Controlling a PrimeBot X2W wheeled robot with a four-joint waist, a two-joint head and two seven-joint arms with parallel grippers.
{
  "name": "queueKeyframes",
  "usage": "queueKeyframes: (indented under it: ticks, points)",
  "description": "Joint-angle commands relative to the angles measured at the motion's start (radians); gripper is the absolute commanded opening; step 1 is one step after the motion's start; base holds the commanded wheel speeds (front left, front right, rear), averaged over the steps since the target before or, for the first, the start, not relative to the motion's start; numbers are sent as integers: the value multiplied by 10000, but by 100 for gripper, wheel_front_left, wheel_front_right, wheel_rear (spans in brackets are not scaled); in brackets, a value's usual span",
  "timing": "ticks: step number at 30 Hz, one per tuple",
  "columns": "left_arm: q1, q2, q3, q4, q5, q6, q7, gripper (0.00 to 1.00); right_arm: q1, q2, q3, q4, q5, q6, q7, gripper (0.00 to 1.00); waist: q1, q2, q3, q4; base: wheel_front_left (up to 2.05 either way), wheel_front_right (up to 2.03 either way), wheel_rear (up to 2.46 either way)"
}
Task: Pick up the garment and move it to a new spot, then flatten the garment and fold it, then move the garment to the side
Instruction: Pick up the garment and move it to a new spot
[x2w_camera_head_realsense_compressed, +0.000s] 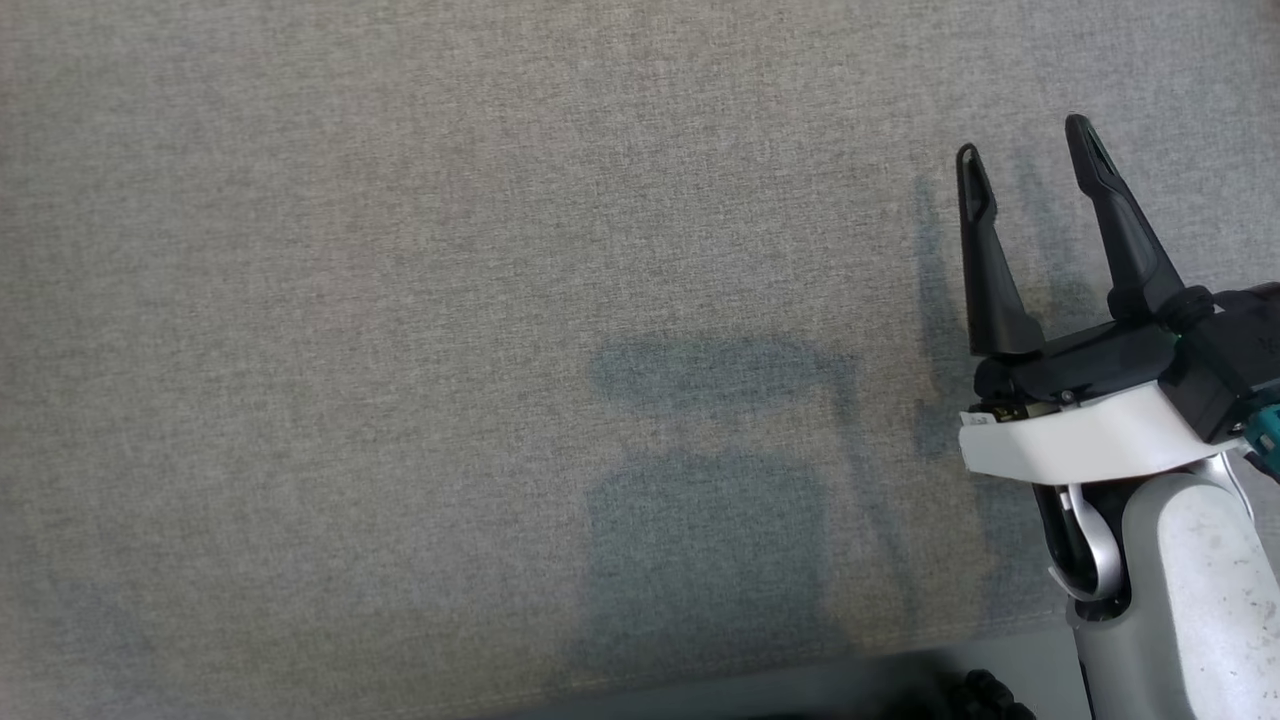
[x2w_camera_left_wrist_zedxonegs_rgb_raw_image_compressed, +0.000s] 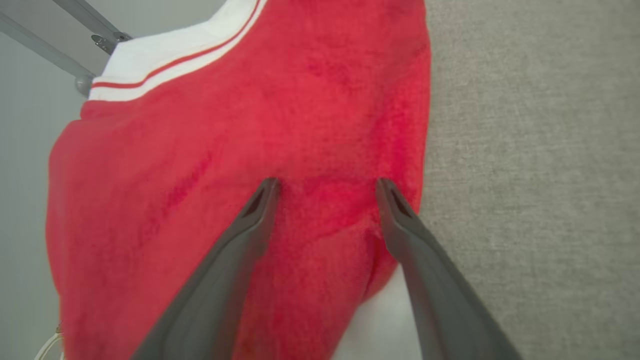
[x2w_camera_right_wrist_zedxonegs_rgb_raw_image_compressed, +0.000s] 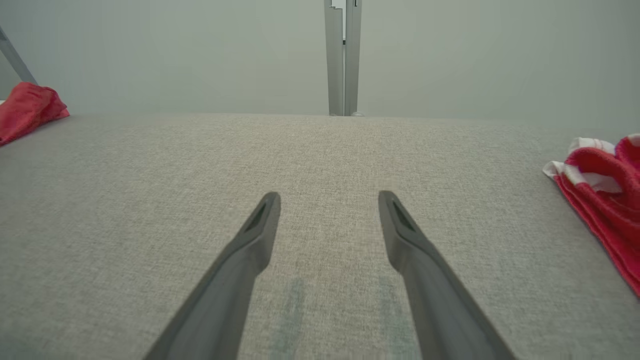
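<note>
Head view, item one: right gripper, at the right-hand side, its two dark fingers spread wide and pointing up the picture, holding nothing. It hangs over the grey fabric tabletop. We note soft shadows on that surface near mid-picture.

Left wrist view, item two: left gripper, jaws parted wide, gripping nothing. Both fingertips lie against or just above the red garment; we cannot tell whether they touch it. The garment is fleecy, with a white band bearing a thin red stripe at its upper end. It lies at the tabletop's edge, with grey fabric showing along its right side, and part of it appears to reach past the edge on the left. Grey metal struts show beyond it, top left.

Right wrist view, item three: the right arm's fingers, apart, over the grey fabric. A red-and-white cloth lies at the right margin, and a small red bundle at the far left edge. Either may be the garment listed above; the view is too partial for us to say. An upright metal post stands behind the table's far edge, before a pale wall.
</note>
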Motion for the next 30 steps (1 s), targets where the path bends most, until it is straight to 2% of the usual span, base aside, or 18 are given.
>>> queueKeyframes:
  ticks: [1, 6, 7, 8, 9, 10, 19, 30]
  points:
    - [-145, 71, 2, 165, 76, 77, 32, 100, -105, 1, 4, -65, -44, -15, -39, 100, -2, 95, 260, -256, 0, 0, 0]
    - [-128, 24, -21, 843, -10, 237, 192, 100, -142, -8, 17, -117, -94, -15, -50, 100, -2, 95, 207, -235, 0, 0, 0]
    - [-114, 31, -1, 954, -32, 313, 163, 83, -149, -5, 18, -122, -97, -15, -52, 100, -2, 95, 196, -234, 0, 0, 0]
    - [-100, 46, 21, 1051, -33, 379, 94, 44, -151, -3, 17, -125, -99, -15, -55, 100, -2, 95, 183, -233, 0, 0, 0]
    - [-92, 76, 30, 1129, -19, 446, 32, 16, -155, -3, 17, -127, -104, -15, -59, 100, -2, 95, 169, -234, 0, 0, 0]
    - [-86, 103, 37, 1214, -21, 487, -4, 0, -161, -2, 13, -125, -106, -15, -70, 100, -2, 95, 151, -235, 0, 0, 0]
    - [-199, 303, 78, 1534, -26, 624, -667, 0, -158, 11, -24, 74, -117, -15, -197, 100, -2, 95, -228, -213, 0, 0, 0]
    - [-549, 652, -275, 1444, 200, 306, -1421, 0, -70, 69, 41, 745, 80, -15, -545, 100, -2, 95, -1613, -247, 0, 0, 0]
